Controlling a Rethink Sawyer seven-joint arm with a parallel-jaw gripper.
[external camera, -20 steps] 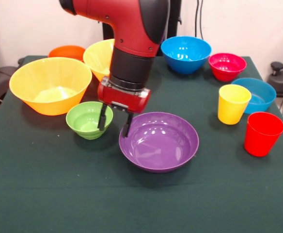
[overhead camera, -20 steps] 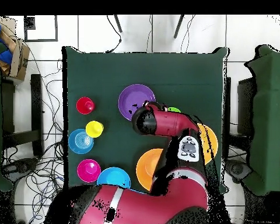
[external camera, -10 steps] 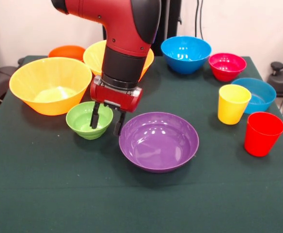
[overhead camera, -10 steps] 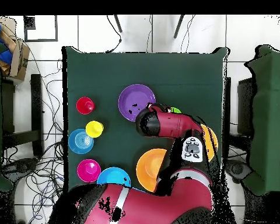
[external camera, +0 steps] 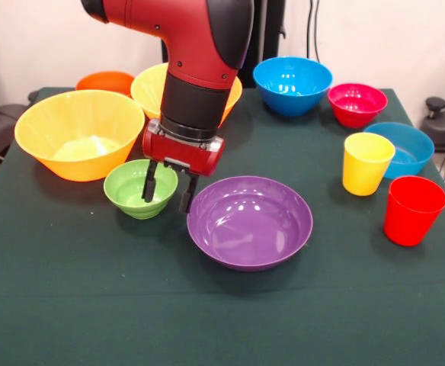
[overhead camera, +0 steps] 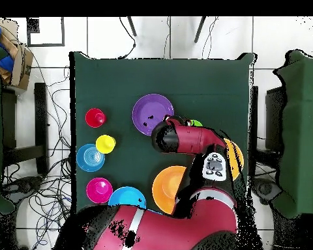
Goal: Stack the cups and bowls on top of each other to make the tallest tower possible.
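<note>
My gripper (external camera: 167, 192) is open and low over the right rim of the small green bowl (external camera: 127, 191). One finger (external camera: 149, 187) is inside the bowl and the other is outside, toward the wide purple bowl (external camera: 250, 221). The arm hides most of the green bowl (overhead camera: 195, 122) in the overhead view. A large yellow-orange bowl (external camera: 78, 133) stands left of the green one. The yellow cup (external camera: 367, 162) and red cup (external camera: 413, 210) stand upright at the right. Every bowl and cup stands singly; no tower shows.
Behind the arm are a second yellow-orange bowl (external camera: 148, 88) and an orange bowl (external camera: 104, 81). A deep blue bowl (external camera: 292, 84), a pink-red bowl (external camera: 357, 103) and a shallower blue bowl (external camera: 401, 149) stand at the back right. The dark green table (external camera: 93, 305) stretches forward.
Over the last second the gripper shifted left from the purple bowl's edge to straddle the green bowl's rim. It has held still for the last half second.
</note>
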